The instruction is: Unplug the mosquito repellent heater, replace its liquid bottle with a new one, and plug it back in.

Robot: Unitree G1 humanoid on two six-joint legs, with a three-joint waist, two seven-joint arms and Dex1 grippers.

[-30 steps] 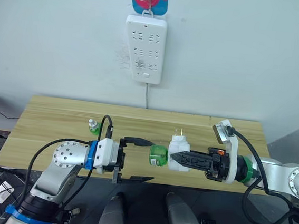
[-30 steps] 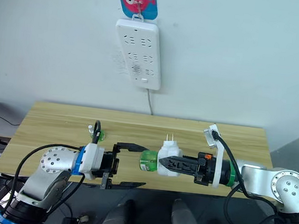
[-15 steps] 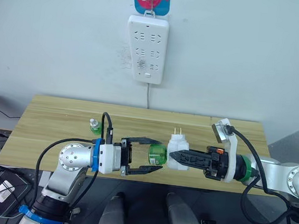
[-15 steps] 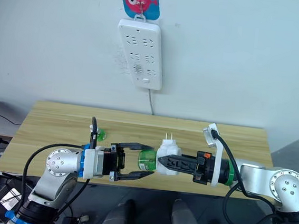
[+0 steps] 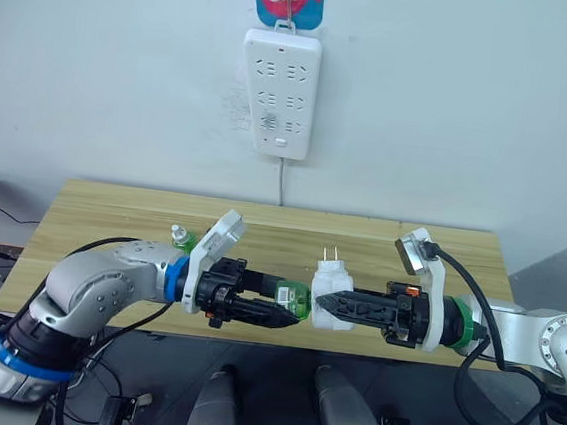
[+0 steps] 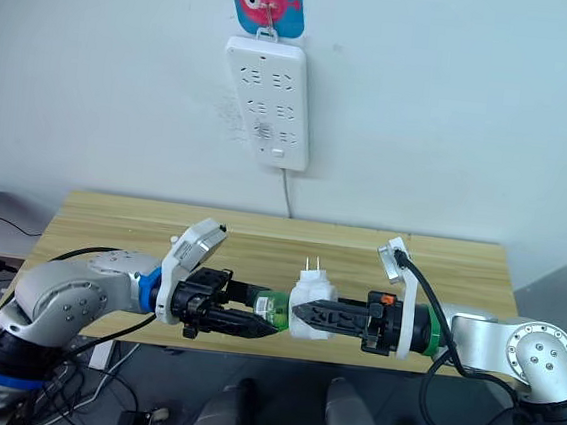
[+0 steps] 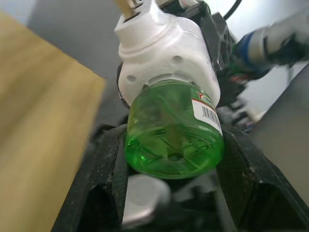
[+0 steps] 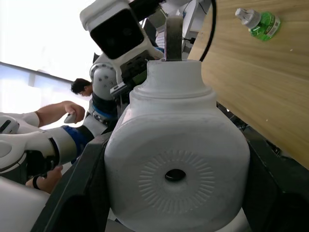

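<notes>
Left tool around green bottle; right tool around heater

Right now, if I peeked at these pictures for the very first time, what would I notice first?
First, the two robot hands meeting over the front edge of the wooden table: the right hand holds the white mosquito repellent heater, and the left hand pinches the green liquid bottle in its end. Next, the long white power strip on the wall, and the capped new bottle on the table.
</notes>
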